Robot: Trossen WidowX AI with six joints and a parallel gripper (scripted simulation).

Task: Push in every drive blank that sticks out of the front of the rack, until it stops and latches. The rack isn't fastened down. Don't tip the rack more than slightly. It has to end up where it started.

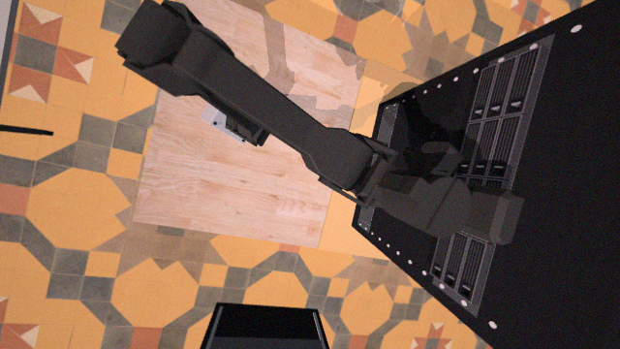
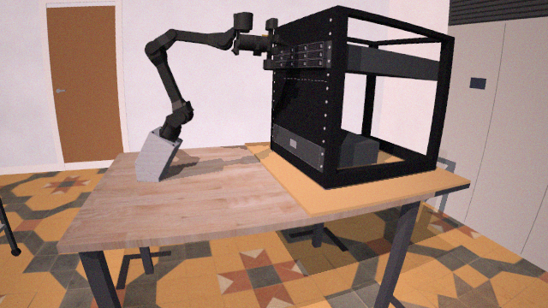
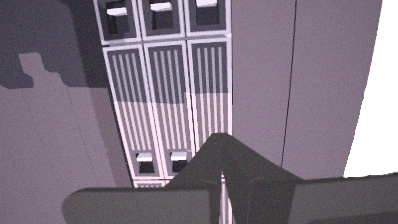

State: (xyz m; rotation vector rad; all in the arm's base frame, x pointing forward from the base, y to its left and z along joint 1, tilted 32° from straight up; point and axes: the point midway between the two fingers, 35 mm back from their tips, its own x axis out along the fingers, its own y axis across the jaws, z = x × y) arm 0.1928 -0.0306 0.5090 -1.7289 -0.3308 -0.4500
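Observation:
The black rack (image 1: pixel 572 170) (image 2: pixel 338 94) stands upright on the table. Its drive blanks (image 1: pixel 523 82) (image 2: pixel 314 56) (image 3: pixel 125 75) sit in three rows near the top of its front. My gripper (image 3: pixel 219 140) is shut and empty, its fingertips in front of the blanks at the far side of the bay in the exterior view. In the wrist view the fingers cover the lower end of the right-hand blank. The shadow edge steps between the middle and right-hand blanks there; I cannot tell whether one sticks out. Touch between fingertips and front is hidden. In the top view the arm hides several blanks.
A dark grey panel (image 2: pixel 300 147) with a light label fills the bottom of the rack front. The rack stands on a tan board (image 2: pixel 308 201) at one end of the wooden table (image 2: pixel 193 205). The arm's pale base (image 2: pixel 151 158) is at the other end.

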